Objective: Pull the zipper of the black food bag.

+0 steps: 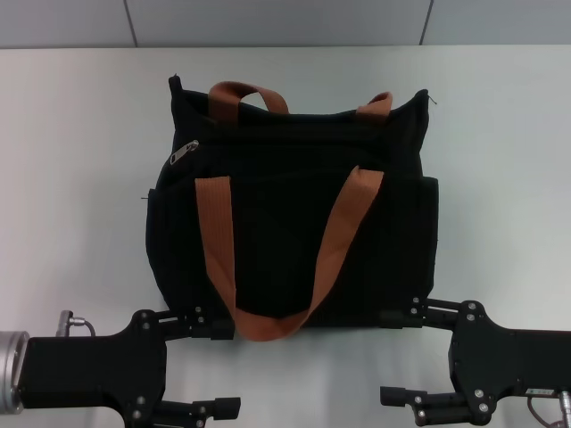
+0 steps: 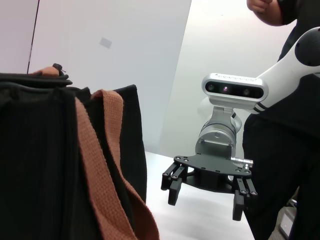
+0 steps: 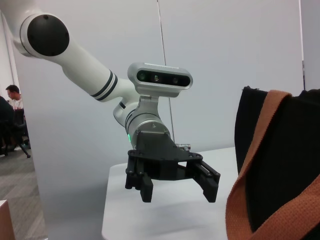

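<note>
The black food bag lies on the white table, its orange-brown strap handle draped across the near face. The zipper pull sits at the bag's upper corner on the left, well beyond both sets of jaws. The left gripper and right gripper hover at the bag's near edge, jaws spread wide, holding nothing.
</note>
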`<state>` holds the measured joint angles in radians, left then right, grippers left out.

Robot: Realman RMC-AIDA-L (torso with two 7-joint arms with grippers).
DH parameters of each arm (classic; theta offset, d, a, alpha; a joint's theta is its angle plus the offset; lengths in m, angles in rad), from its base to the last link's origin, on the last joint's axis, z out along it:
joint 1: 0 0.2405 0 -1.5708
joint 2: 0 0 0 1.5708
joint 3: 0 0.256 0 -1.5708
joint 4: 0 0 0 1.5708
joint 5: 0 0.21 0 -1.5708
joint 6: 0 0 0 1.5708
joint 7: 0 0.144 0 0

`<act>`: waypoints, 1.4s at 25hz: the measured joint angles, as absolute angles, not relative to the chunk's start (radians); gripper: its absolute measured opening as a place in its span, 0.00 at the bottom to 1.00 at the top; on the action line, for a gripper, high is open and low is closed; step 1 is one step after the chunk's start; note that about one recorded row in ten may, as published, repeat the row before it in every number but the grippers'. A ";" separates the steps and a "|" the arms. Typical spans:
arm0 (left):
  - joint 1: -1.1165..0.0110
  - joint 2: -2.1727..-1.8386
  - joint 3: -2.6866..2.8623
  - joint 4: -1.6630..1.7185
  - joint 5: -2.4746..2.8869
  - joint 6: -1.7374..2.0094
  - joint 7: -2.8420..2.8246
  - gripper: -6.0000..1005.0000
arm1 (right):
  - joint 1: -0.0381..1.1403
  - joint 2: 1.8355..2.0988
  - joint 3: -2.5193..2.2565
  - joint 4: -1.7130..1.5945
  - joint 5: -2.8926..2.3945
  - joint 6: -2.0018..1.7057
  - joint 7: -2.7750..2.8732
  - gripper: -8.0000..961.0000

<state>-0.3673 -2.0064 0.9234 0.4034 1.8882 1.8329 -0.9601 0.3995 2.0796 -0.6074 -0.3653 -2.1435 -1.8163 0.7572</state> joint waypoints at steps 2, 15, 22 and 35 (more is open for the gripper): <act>-0.366 -2.006 0.923 0.403 1.888 1.833 -0.960 0.83 | 0.400 2.080 -0.607 -0.365 -2.144 -1.816 0.757 0.82; -0.364 -2.006 0.923 0.403 1.889 1.833 -0.948 0.83 | 0.406 2.080 -0.610 -0.362 -2.145 -1.816 0.758 0.82; -0.372 -2.028 0.859 0.403 1.887 1.905 -0.929 0.83 | 0.407 2.080 -0.611 -0.362 -2.141 -1.813 0.758 0.82; -0.377 -2.062 0.705 0.357 1.505 1.987 -0.817 0.83 | 0.407 2.082 -0.602 -0.360 -2.137 -1.815 0.758 0.82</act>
